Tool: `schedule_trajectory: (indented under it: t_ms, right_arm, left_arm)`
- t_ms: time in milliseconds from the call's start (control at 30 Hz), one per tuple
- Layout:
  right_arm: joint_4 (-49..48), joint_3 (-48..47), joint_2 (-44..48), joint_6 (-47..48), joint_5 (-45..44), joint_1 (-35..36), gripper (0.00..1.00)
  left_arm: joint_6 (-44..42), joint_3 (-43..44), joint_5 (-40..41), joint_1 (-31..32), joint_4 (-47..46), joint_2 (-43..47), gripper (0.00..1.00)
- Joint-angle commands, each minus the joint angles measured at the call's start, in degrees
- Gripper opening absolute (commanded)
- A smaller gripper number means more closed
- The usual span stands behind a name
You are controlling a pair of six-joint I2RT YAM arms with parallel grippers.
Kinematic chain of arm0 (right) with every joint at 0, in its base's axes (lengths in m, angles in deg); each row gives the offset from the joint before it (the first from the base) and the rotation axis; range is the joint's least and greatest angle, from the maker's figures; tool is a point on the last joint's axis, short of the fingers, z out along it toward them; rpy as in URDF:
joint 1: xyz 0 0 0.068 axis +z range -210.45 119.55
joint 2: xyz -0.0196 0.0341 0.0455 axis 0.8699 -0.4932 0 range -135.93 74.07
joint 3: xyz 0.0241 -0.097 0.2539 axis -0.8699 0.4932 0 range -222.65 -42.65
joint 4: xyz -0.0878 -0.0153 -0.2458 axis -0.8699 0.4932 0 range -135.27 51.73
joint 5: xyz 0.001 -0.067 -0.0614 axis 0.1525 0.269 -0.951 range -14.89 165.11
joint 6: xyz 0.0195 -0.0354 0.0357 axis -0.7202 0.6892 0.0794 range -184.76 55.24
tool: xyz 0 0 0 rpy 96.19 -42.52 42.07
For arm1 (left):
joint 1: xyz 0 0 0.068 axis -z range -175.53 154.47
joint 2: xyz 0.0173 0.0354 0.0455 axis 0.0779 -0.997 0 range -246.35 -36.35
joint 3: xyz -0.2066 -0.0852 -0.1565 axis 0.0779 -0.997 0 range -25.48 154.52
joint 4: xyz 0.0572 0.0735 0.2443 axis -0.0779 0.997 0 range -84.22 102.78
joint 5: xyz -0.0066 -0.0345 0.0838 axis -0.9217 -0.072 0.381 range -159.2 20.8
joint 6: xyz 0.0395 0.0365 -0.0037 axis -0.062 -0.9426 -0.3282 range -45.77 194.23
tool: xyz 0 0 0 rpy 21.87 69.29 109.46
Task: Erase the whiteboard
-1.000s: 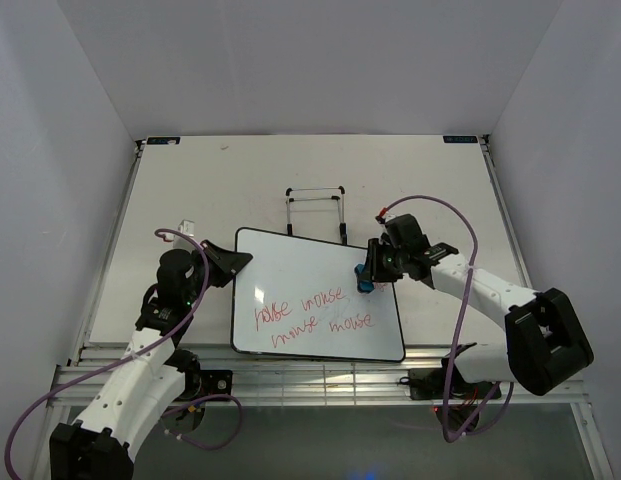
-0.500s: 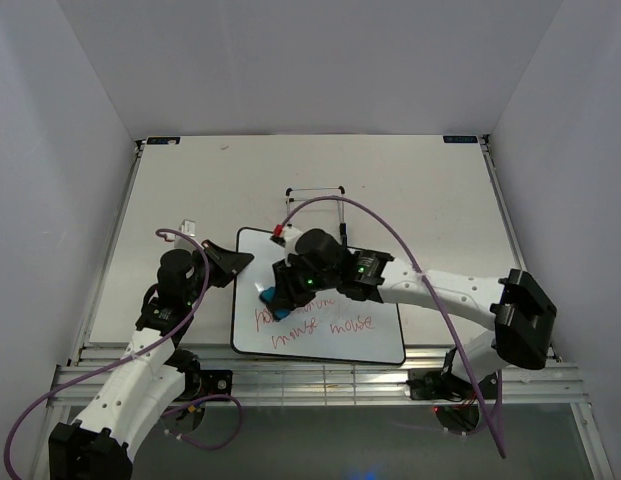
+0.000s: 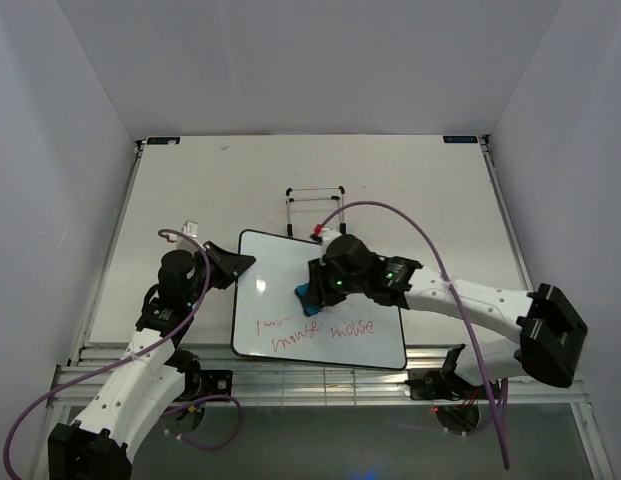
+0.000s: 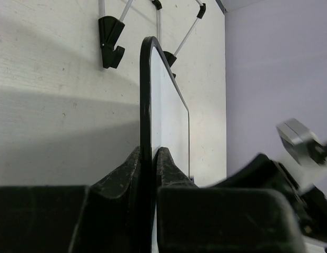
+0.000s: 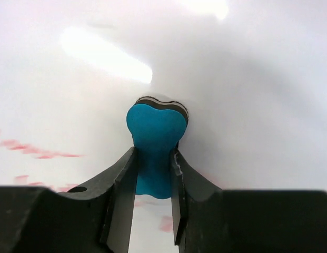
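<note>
The whiteboard point(image 3: 280, 270) is held tilted above the table, white with a thin black rim. Red handwriting point(image 3: 335, 330) remains along its lower part; the upper line is mostly wiped, with faint traces at the left. My left gripper point(image 3: 240, 262) is shut on the board's upper left edge; the left wrist view shows the rim point(image 4: 146, 95) edge-on between its jaws. My right gripper point(image 3: 310, 297) is shut on the blue bone-shaped eraser point(image 3: 304, 298), pressed on the board near its middle. In the right wrist view the eraser point(image 5: 155, 142) sits between the fingers, with red marks point(image 5: 42, 153) at the left.
A silver wire stand point(image 3: 317, 208) lies on the table just behind the board; its feet show in the left wrist view point(image 4: 110, 34). White walls close in both sides. A metal rail point(image 3: 320, 375) runs along the near edge.
My right gripper swept the eraser left across the upper line of writing, then back toward the middle. Most of that upper line is gone. The left gripper has held still.
</note>
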Motion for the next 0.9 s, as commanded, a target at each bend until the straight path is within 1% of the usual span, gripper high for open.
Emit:
schedule_trajectory:
  t_ms: [0,33,67,100,133,200,300,333,400,433,500,533,567,600,633,667,700,733,767,800,833,867]
  right_arm:
    - [12.66,11.54,5.92,0.21,-6.98,-9.72,0.08]
    - [13.45,13.47,9.94,0.65,-7.16,-13.74,0.08]
    - [14.25,16.71,11.64,1.69,-6.64,-15.96,0.08]
    - [15.65,18.05,14.79,2.23,-6.54,-17.63,0.08]
    - [16.18,19.28,16.04,2.75,-6.46,-20.52,0.08]
    - [16.37,21.31,18.41,3.98,-5.41,-22.22,0.08]
    - [13.91,21.32,18.69,4.95,2.22,-22.22,0.08]
    - [10.77,21.05,18.86,4.61,5.9,-21.26,0.08]
    - [7.41,19.74,19.56,2.77,7.78,-19.16,0.08]
    - [5.75,19.04,19.65,2.06,9.09,-16.54,0.08]
    - [1.17,17.02,19.04,0.92,9.8,-13.36,0.08]
    - [-0.06,14.49,18.34,-0.22,9.63,-9.6,0.08]
    - [-1.81,12.98,17.55,-0.66,9.46,-7.48,0.08]
    - [-2.53,11.4,15.11,-1.1,9.02,-5.54,0.08]
    - [-3.23,8.08,13.52,-1.89,8.23,-1.43,0.08]
    - [-4.63,6.22,10.11,-2.07,7.96,0.61,0.08]
    - [-5.16,4.28,8.33,-2.34,7.7,4.2,0.08]
    - [-5.43,-0.17,6.14,-2.16,7.09,5.8,0.08]
    - [-5.0,-2.65,1.85,-1.9,6.73,7.38,0.08]
    - [-4.39,-5.29,-0.28,-1.55,5.69,10.09,0.08]
    - [-3.42,-10.27,-2.39,-1.03,5.15,11.17,0.08]
    - [-2.46,-12.5,-6.15,-0.5,4.71,12.05,0.08]
  left_arm:
    - [-7.39,0.37,0.08,0.75,3.07,0.62,0.0]
    - [-7.48,0.28,0.08,0.75,3.07,0.79,0.0]
    - [-7.48,0.28,0.08,0.75,3.16,0.88,0.0]
    - [-7.57,0.28,0.08,0.75,3.33,1.14,0.0]
    - [-7.39,0.19,0.17,0.75,3.33,1.32,0.0]
    - [-7.13,0.02,0.08,0.75,3.25,1.41,0.0]
    - [-6.86,-0.25,-0.01,0.75,2.98,1.32,0.0]
    - [-6.78,-0.42,-0.01,0.75,2.81,1.24,0.0]
    - [-6.34,-0.51,-0.09,0.75,2.54,1.24,0.0]
    - [-6.34,-0.51,-0.01,0.75,2.54,1.24,0.0]
    - [-6.34,-0.43,-0.09,0.75,2.8,1.24,0.0]
    - [-6.42,-0.25,-0.01,0.75,2.89,1.32,0.0]
    - [-6.42,-0.16,-0.01,0.75,2.89,1.32,0.0]
    - [-6.51,0.01,0.34,0.75,3.16,1.32,0.0]
    - [-6.34,-0.07,0.35,0.75,3.25,1.32,0.0]
    - [-6.34,-0.16,0.43,0.75,3.25,1.5,0.0]
    - [-6.25,-0.25,0.52,0.75,3.16,1.59,0.0]
    - [-6.07,-0.34,0.52,0.75,3.16,1.67,0.0]
    - [-5.99,-0.42,0.61,0.75,3.16,1.85,0.0]
    - [-5.98,-0.6,0.78,0.75,3.25,2.02,0.0]
    - [-5.98,-0.6,0.7,0.75,3.25,2.11,0.0]
    - [-5.98,-0.69,0.7,0.75,3.25,2.03,0.0]
